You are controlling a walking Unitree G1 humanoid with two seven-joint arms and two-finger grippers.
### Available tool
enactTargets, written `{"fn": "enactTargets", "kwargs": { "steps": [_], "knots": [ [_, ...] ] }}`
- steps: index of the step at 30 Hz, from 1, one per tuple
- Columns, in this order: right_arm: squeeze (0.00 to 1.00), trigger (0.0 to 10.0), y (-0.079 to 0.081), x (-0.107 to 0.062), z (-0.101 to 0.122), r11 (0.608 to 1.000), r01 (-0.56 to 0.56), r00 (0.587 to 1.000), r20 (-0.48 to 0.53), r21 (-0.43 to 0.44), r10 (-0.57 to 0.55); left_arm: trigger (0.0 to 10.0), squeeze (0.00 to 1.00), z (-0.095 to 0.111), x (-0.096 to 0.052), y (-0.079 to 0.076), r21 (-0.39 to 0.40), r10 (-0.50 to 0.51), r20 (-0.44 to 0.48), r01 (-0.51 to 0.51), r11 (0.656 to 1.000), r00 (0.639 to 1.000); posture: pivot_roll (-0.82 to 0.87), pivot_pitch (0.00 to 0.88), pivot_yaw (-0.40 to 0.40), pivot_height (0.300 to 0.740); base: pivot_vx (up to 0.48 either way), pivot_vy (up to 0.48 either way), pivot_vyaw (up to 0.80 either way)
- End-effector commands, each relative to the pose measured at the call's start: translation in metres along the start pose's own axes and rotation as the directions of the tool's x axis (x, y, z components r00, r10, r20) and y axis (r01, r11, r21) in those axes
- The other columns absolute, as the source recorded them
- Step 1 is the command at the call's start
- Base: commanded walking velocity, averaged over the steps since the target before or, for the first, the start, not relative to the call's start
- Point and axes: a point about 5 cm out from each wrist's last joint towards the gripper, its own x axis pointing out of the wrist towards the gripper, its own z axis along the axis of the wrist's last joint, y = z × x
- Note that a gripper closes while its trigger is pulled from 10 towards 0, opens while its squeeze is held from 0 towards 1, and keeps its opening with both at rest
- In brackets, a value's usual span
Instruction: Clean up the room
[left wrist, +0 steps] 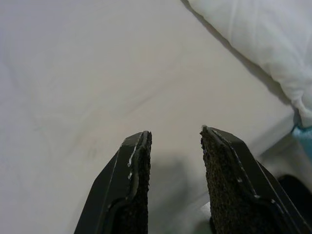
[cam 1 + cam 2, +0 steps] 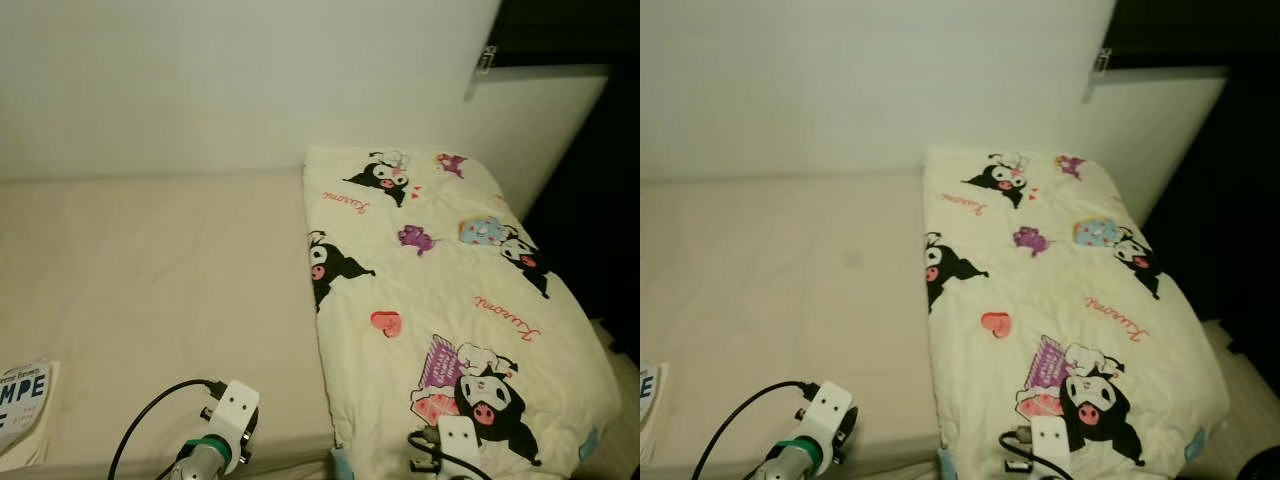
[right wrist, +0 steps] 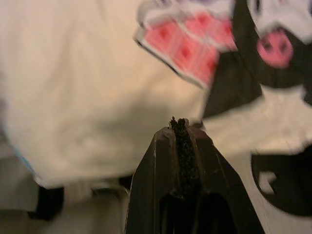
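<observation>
Cream quilt folded on the bed, tidying seemingly well along.

Printed with cartoon characters, the quilt (image 2: 440, 300) lay folded in a neat rectangle along the right side of the bed (image 2: 150, 280), its far end against the wall (image 2: 250, 80). My left gripper (image 1: 175, 141) hung released over the bare sheet near the quilt's edge, fingers parted and holding nothing. My right gripper (image 3: 179, 124) was clenched empty above the quilt's near corner. By my judgement the bedding was largely done; a book at the bed's near left edge looked to be what remained.
</observation>
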Motion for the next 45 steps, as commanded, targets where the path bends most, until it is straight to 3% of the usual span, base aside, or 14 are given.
{"fn": "enactTargets", "kwargs": {
  "steps": [1, 7, 11, 16, 19, 23, 27, 28, 36, 41, 43, 44, 45],
  "knots": [
    [0.0, 10.0, -0.003, -0.002, -0.005, 1.0, 0.009, 1.0, -0.019, -0.002, -0.009, 10.0, 0.0, -0.01, -0.004, 0.0, 0.019, -0.002, -0.031, 0.002, 1.0, 1.0, -0.14, 0.0, 0.035, 0.74, 0.0, 0.0, 0.0],
    [0.0, 10.0, -0.001, -0.004, -0.016, 0.999, -0.026, 0.999, -0.046, 0.038, 0.027, 10.0, 0.0, -0.021, -0.01, 0.006, -0.086, 0.078, -0.078, -0.085, 0.993, 0.994, -0.06, 0.0, 0.08, 0.74, 0.0, 0.0, 0.0],
    [0.0, 10.0, 0.0, -0.005, -0.018, 0.999, -0.025, 0.998, -0.057, 0.035, 0.027, 10.0, 0.0, -0.023, -0.011, 0.008, -0.1, 0.088, -0.079, -0.095, 0.99, 0.993, -0.06, 0.0, 0.082, 0.74, 0.0, 0.0, 0.0],
    [0.0, 10.0, 0.02, -0.013, 0.021, 0.984, -0.158, 0.97, 0.2, 0.081, 0.14, 10.0, 0.0, -0.012, -0.029, 0.033, -0.177, 0.173, 0.073, -0.158, 0.971, 0.982, -0.06, 0.0, 0.081, 0.74, 0.0, 0.0, 0.0],
    [0.0, 10.0, 0.024, -0.023, 0.031, 0.975, -0.211, 0.95, 0.248, 0.063, 0.19, 10.0, 0.0, -0.005, -0.038, 0.035, -0.219, 0.191, 0.119, -0.162, 0.962, 0.974, -0.06, 0.0, 0.08, 0.74, 0.0, 0.0, 0.0],
    [0.0, 10.0, 0.021, -0.033, 0.037, 0.973, -0.225, 0.937, 0.285, 0.053, 0.201, 10.0, 0.0, 0.001, -0.046, 0.035, -0.217, 0.197, 0.159, -0.161, 0.963, 0.967, -0.06, 0.0, 0.081, 0.74, 0.0, 0.0, 0.0],
    [0.0, 10.0, 0.007, -0.051, 0.046, 0.979, -0.193, 0.927, 0.338, 0.065, 0.16, 10.0, 0.0, 0.008, -0.064, 0.039, -0.237, 0.255, 0.195, -0.207, 0.949, 0.947, -0.06, 0.0, 0.083, 0.74, 0.0, 0.0, 0.0],
    [0.0, 10.0, 0.002, -0.061, 0.048, 0.978, -0.187, 0.925, 0.351, 0.092, 0.144, 10.0, 0.0, 0.009, -0.074, 0.041, -0.267, 0.288, 0.194, -0.232, 0.935, 0.938, -0.06, 0.0, 0.082, 0.74, 0.0, 0.0, 0.0],
    [0.0, 10.0, -0.001, -0.075, 0.049, 0.978, -0.178, 0.93, 0.343, 0.108, 0.131, 10.0, 0.0, 0.007, -0.087, 0.039, -0.286, 0.307, 0.174, -0.25, 0.925, 0.936, -0.05, 0.0, 0.074, 0.74, 0.0, 0.0, 0.0],
    [0.0, 10.0, 0.0, -0.075, 0.05, 0.978, -0.177, 0.935, 0.329, 0.111, 0.132, 10.0, 0.0, 0.01, -0.085, 0.039, -0.277, 0.295, 0.175, -0.24, 0.93, 0.939, -0.05, 0.0, 0.07, 0.74, 0.0, 0.0, 0.0],
    [0.0, 10.0, 0.006, -0.057, 0.054, 0.975, -0.179, 0.94, 0.317, 0.131, 0.13, 10.0, 0.0, 0.016, -0.066, 0.036, -0.276, 0.25, 0.186, -0.194, 0.941, 0.95, -0.04, 0.0, 0.059, 0.74, 0.0, 0.0, 0.0],
    [0.0, 10.0, 0.016, -0.027, 0.055, 0.977, -0.167, 0.954, 0.273, 0.134, 0.125, 10.0, 0.0, 0.013, -0.039, 0.029, -0.237, 0.182, 0.144, -0.145, 0.961, 0.973, -0.04, 0.0, 0.059, 0.74, 0.0, 0.0, 0.0],
    [0.0, 10.0, 0.016, -0.027, 0.055, 0.977, -0.167, 0.954, 0.273, 0.134, 0.125, 10.0, 0.0, 0.013, -0.039, 0.029, -0.237, 0.182, 0.144, -0.145, 0.961, 0.973, -0.04, 0.0, 0.059, 0.74, 0.0, 0.0, 0.0]
  ]
}}
